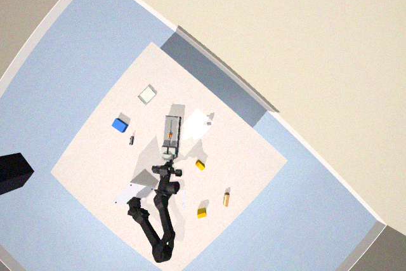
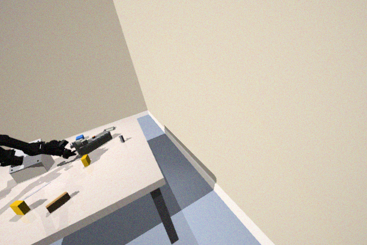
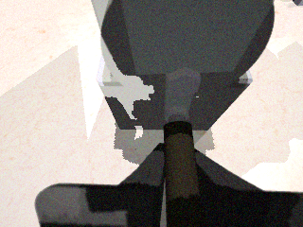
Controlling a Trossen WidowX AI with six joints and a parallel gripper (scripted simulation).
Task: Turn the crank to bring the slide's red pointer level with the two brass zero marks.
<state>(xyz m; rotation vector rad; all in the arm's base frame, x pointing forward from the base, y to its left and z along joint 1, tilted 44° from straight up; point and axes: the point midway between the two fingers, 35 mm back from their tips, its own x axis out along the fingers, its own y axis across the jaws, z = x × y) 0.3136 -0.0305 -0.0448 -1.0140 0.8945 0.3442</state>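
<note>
The machine [image 1: 175, 130] [image 2: 97, 143] is a long grey box with a slot along its top and a pale round crank housing at the arm's end. The red pointer [image 1: 169, 134] [image 2: 93, 136] stands partway along the slot. The brass marks are too small to tell apart, so its level against them cannot be told. My gripper [image 1: 169, 162] [image 2: 74, 153] [image 3: 172, 148] is at the machine's near end, shut on the crank handle [image 3: 181, 163], a dark brown rod. The grey crank arm [image 3: 182, 92] rises from the handle towards the housing in the wrist view.
A grey-white box [image 1: 130, 192] [image 2: 28, 165] lies beside the arm. A yellow block [image 1: 200, 165] [image 2: 85, 160] is right of the gripper. A blue block [image 1: 120, 125] [image 2: 79, 137] and a pale tray [image 1: 147, 94] are farther left. Another yellow block [image 1: 201, 212] [image 2: 20, 207] and a wooden block [image 1: 226, 199] [image 2: 58, 202] lie near right.
</note>
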